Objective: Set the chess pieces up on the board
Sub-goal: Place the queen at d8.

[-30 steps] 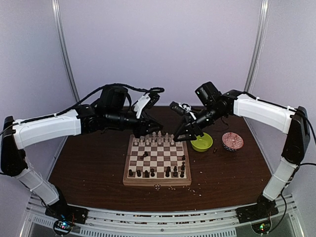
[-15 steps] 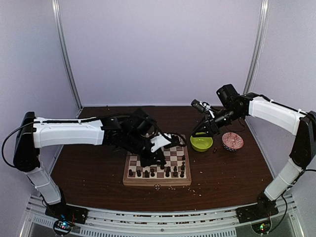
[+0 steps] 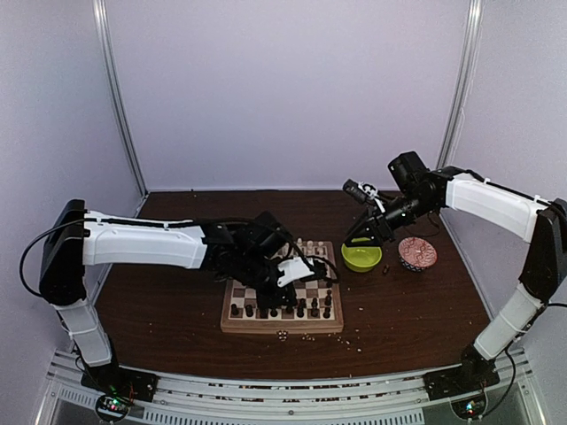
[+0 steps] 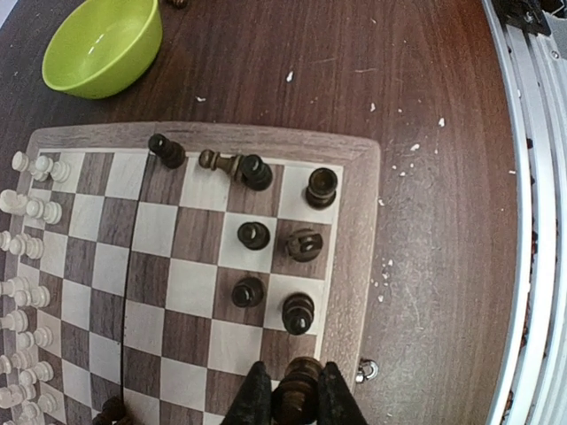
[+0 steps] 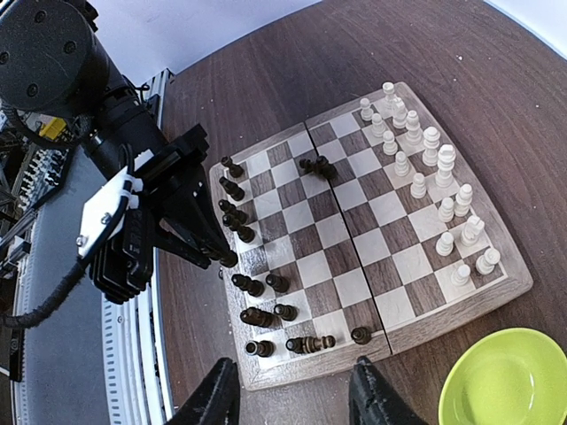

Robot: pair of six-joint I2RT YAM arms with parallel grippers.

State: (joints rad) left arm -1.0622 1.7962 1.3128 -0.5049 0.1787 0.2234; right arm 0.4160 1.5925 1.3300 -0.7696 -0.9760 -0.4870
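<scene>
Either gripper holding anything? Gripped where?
Left gripper pinches a dark brown chess piece by its two sides, near the top. Right gripper: open, empty.

One board (image 4: 357,239), one green bowl (image 3: 361,257), one red bowl (image 3: 417,254), roughly fifteen cream-white pieces (image 5: 431,142) and fourteen dark brown pieces (image 4: 304,243) are being tallied.

board (image 3: 282,326): lying flat
white pieces (image 5: 423,168): standing along the far edge
dark pieces (image 4: 253,235): standing scattered on the near side, one lying toppled

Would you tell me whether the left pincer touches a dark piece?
Touching: the left wrist view shows the left pincer clamping the dark piece from both sides.
</scene>
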